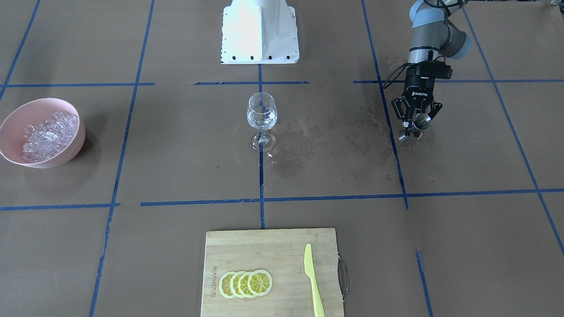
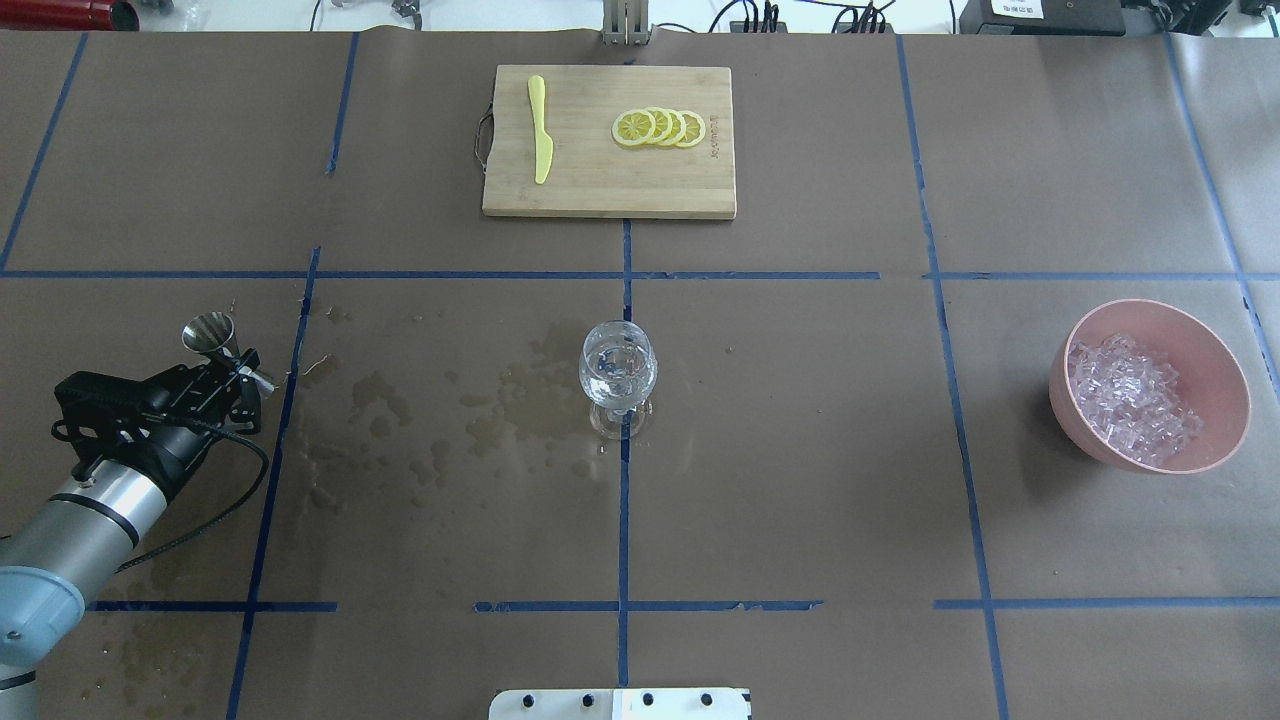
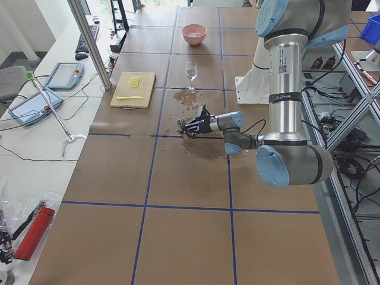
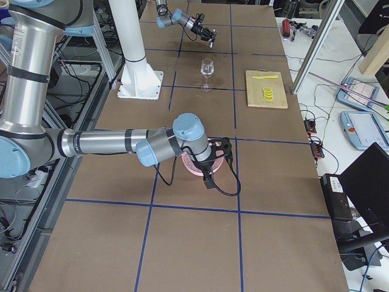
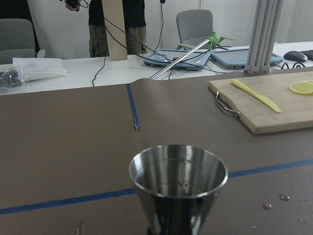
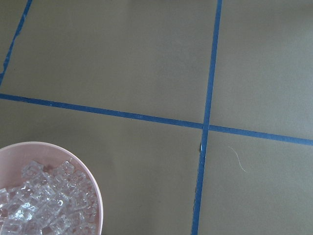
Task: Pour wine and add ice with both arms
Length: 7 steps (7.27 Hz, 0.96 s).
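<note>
My left gripper [image 1: 414, 130] is shut on a steel jigger [image 1: 423, 121], held just above the table on my left, well away from the wine glass [image 1: 261, 116]. The jigger stands upright in the left wrist view [image 5: 178, 186] and looks nearly empty. The stemmed glass [image 2: 618, 375] stands upright mid-table with a little clear wine [image 2: 617, 385] in it. The ice [image 2: 1130, 400] is heaped in a pink bowl [image 2: 1160, 305] on my right. My right gripper [image 4: 208, 176] hangs over that bowl and shows only in the exterior right view, and it is open.
Wet spill stains [image 2: 420, 420] mark the paper between jigger and glass. A bamboo cutting board [image 2: 600, 190] at the far edge carries a yellow knife [image 2: 541, 130] and lemon slices [image 2: 660, 127]. The white post base [image 1: 260, 31] stands on the near side of the glass.
</note>
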Each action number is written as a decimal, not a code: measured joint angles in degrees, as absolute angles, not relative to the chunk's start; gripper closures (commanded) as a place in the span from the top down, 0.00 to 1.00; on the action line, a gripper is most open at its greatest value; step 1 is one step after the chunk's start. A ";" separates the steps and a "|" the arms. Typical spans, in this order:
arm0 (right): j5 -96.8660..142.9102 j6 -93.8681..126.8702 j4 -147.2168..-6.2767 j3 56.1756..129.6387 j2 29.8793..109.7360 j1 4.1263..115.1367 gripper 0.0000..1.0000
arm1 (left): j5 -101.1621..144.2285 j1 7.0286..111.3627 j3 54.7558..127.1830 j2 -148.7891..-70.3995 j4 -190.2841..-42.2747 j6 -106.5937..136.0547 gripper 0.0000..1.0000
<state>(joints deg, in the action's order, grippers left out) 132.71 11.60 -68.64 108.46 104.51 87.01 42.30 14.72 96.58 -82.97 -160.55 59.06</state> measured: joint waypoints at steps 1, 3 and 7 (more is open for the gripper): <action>132.71 11.58 -68.64 108.46 104.53 87.01 1.00 | 41.58 14.11 95.03 -82.97 -161.80 59.76 0.12; 132.71 11.52 -68.58 108.49 104.53 87.01 1.00 | 39.74 12.54 93.82 -82.97 -162.68 61.36 0.12; 132.72 11.51 -68.55 108.54 104.53 87.01 1.00 | 36.93 10.68 93.25 -83.11 -162.86 62.95 0.18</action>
<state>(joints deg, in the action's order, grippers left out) 132.72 11.51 -68.55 108.54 104.53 87.01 36.93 10.68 93.25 -83.11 -162.86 62.95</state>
